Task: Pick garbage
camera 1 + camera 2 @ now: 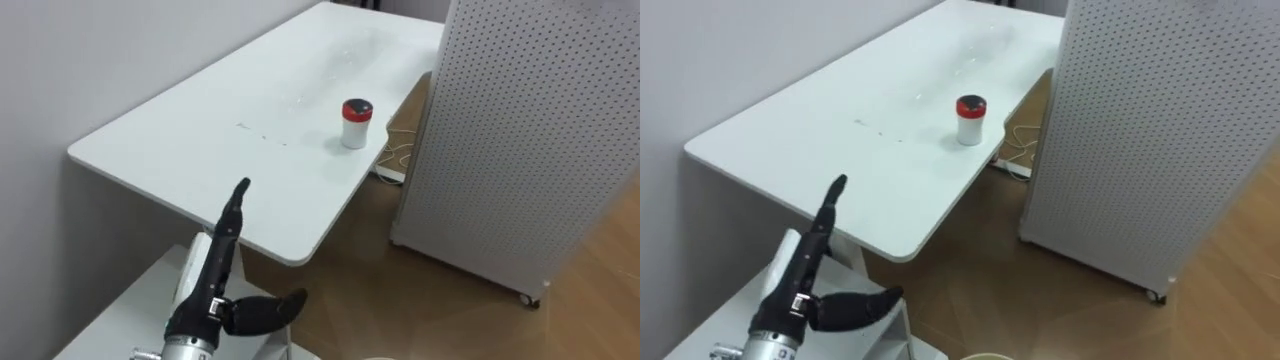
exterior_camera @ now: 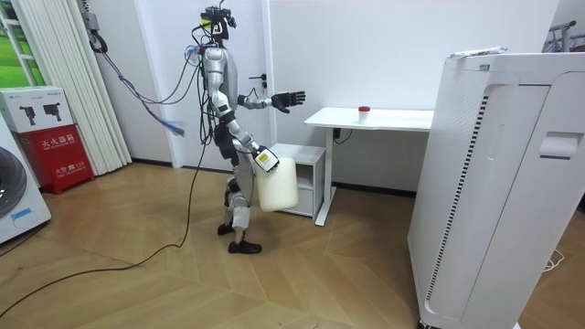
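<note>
A little white pot with a red lid [image 1: 356, 122] stands on the white surface [image 1: 220, 150], near its right edge. A tall white box with tiny holes [image 1: 520, 150] stands just beside that edge. The left robot hand [image 1: 215, 275] reaches out flat and open, holding nothing. The right robot hand [image 2: 265, 160] is atop a white bin [image 2: 279, 187]; I cannot tell its grip

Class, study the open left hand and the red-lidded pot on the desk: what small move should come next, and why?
Probably a step closer to the desk, bringing the left hand forward toward the red-lidded pot. The hand is open with straight fingers, short of the desk's near end, while the pot stands further along the top. The white bin hangs at the right hand.
</note>
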`<state>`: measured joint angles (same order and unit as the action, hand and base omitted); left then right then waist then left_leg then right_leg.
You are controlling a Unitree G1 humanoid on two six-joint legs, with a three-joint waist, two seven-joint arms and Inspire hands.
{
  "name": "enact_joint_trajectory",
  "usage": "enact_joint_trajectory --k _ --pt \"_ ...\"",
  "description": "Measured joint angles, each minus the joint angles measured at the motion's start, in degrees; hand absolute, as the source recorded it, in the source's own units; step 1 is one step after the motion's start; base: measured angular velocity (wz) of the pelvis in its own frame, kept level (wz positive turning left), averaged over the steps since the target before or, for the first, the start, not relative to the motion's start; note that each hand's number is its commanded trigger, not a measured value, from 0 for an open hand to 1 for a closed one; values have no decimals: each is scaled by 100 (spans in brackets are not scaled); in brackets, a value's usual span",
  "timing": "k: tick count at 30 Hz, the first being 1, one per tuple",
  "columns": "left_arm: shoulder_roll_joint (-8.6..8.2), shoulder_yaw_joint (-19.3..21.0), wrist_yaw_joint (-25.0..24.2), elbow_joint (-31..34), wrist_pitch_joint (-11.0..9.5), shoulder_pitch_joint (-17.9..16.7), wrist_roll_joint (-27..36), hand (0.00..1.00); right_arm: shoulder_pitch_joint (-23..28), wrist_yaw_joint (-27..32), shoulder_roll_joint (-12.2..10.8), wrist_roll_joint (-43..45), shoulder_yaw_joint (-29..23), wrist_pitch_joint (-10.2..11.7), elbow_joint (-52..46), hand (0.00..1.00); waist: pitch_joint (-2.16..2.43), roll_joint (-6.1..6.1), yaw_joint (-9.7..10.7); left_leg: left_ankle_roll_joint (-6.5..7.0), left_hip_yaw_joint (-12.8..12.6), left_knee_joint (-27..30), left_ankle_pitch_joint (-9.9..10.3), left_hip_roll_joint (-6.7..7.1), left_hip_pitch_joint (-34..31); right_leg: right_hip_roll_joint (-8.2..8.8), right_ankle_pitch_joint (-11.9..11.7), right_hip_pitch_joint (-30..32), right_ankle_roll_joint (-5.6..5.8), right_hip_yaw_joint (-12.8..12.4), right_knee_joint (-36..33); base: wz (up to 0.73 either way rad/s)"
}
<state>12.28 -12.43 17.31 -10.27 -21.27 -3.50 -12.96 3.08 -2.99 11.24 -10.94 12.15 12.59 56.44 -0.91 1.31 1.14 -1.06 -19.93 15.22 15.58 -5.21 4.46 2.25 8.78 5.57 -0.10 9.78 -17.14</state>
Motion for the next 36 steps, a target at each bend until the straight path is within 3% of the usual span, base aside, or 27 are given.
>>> enact_joint_trajectory --k 6,9,17,19,21,22,24,25,26,27,28,29,30,31,32,33,34,35,36 --pt "47 114 250 399 -39 -161 1 0 83 -164 2 -27 2 -2 -75 100 32 -41 -146 -31 619 -75 19 -13 85 -236 -104 31 -117 -295 37 -38" --pt "46 112 255 418 -66 -147 106 0 92 -181 2 5 1 -4 -110 100 61 -87 -96 -48 649 -107 7 -10 172 -256 -109 -11 -126 -342 32 -16" --pt "56 117 269 416 -144 -156 159 0 105 -303 -15 7 7 -3 -192 100 34 -20 -150 -91 554 -153 -1 -3 304 -247 -68 78 -157 -342 -147 -8" --pt "55 161 283 413 -148 -194 219 0 120 -306 -51 86 8 -4 -205 100 7 27 -162 -146 519 60 32 -29 249 -238 48 134 -198 -347 -311 -10" --pt "48 256 343 391 -149 -326 222 0 152 -317 -56 228 14 -5 -265 100 -6 55 -219 -151 552 773 37 -108 20 -249 200 140 -266 -448 -471 -24" --pt "38 283 345 384 -149 -356 218 0 153 -310 -55 251 13 -5 -275 100 -5 45 -247 -151 629 1021 37 -132 -67 -264 215 135 -289 -472 -498 -36" --pt "-9 309 341 380 -150 -387 220 0 162 -305 -16 368 13 -9 -295 100 4 -84 -289 -148 1216 2208 -11 -251 -610 -405 270 53 -418 -611 -593 -21" --pt "-20 308 340 372 -151 -392 227 0 171 -306 -17 394 15 -18 -297 100 3 -103 -300 -130 1353 2479 -82 -255 -747 -464 283 21 -444 -700 -613 -4" --pt "-41 296 324 326 -162 -399 266 0 195 -299 -19 397 16 -26 -304 100 -4 -76 -306 -131 1628 2764 -123 -144 -1018 -500 335 -10 -510 -813 -679 21" --pt "-43 227 322 290 -170 -367 406 0 195 -244 -12 388 -6 -36 -302 100 7 -92 -213 -21 1774 2718 -53 45 -1337 -528 396 -49 -510 -885 -684 27" --pt "-45 187 324 282 -187 -359 492 0 195 -212 -10 387 -6 -45 -302 100 6 -83 -196 -10 1773 2629 -46 150 -1502 -531 421 -56 -509 -951 -694 21" --pt "-64 140 329 264 -232 -373 621 0 196 -170 -15 387 -2 -62 -299 100 16 -58 -227 -7 1751 2246 -87 387 -1786 -538 439 -72 -518 -1149 -695 -12" --pt "-77 124 329 234 -256 -376 676 0 197 -126 17 386 10 -73 -288 100 18 -56 -295 -36 1749 1658 -278 595 -2020 -543 444 -85 -513 -1312 -677 -27" --pt "-76 125 329 235 -259 -381 680 0 198 -112 18 386 20 -86 -285 100 21 -64 -334 -30 1747 1348 -414 644 -2111 -542 449 -84 -504 -1336 -674 -37" --pt "-81 144 318 234 -263 -382 743 0 208 -85 13 372 105 -134 -280 100 27 -73 -411 -9 1841 589 -713 710 -2200 -559 495 -61 -514 -1353 -696 -50" --pt "-107 181 303 234 -265 -389 767 0 242 -96 6 367 183 -159 -286 100 34 -75 -498 -3 1973 -24 -877 674 -2188 -556 619 -67 -507 -1312 -804 -54" --pt "-115 206 289 234 -266 -406 756 0 261 -103 3 365 208 -158 -291 100 43 -90 -531 -4 2103 -162 -927 642 -2187 -536 704 -72 -484 -1233 -880 -67" --pt "-132 261 241 233 -265 -428 725 0 271 -113 -11 371 240 -168 -291 100 53 -112 -575 -31 2182 -130 -1228 571 -2193 -473 890 -81 -399 -1071 -1052 -61" --pt "-136 281 205 234 -265 -436 726 0 272 -134 -14 382 241 -183 -296 100 63 -95 -603 -13 2180 -10 -1447 605 -2192 -348 1055 -92 -294 -953 -1181 -55"
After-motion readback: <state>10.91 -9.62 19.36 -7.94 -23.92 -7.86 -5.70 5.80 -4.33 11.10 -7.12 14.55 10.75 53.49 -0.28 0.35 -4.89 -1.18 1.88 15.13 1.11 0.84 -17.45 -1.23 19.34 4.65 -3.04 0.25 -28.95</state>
